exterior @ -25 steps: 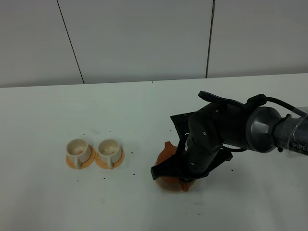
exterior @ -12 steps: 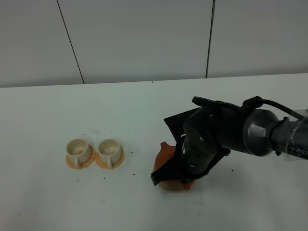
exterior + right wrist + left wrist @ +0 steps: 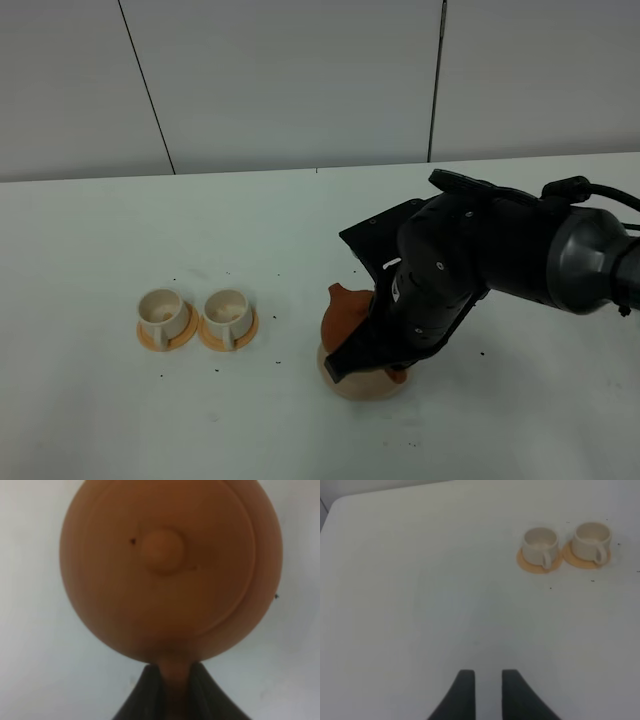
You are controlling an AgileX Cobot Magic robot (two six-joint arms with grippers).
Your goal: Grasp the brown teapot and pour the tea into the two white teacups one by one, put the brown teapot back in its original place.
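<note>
The right gripper (image 3: 175,687) is clamped on the straight side handle of the brown teapot (image 3: 348,318), its dark fingers pressing the handle from both sides. The teapot sits upright over the round beige coaster (image 3: 337,384), spout toward the cups; whether its base touches the coaster cannot be told. Well apart, further along the white desk (image 3: 300,230), one white teacup (image 3: 163,311) and a second white teacup (image 3: 226,309) stand side by side, each on an orange saucer. The left gripper (image 3: 487,695) hangs over bare desk, fingers apart, holding nothing.
</note>
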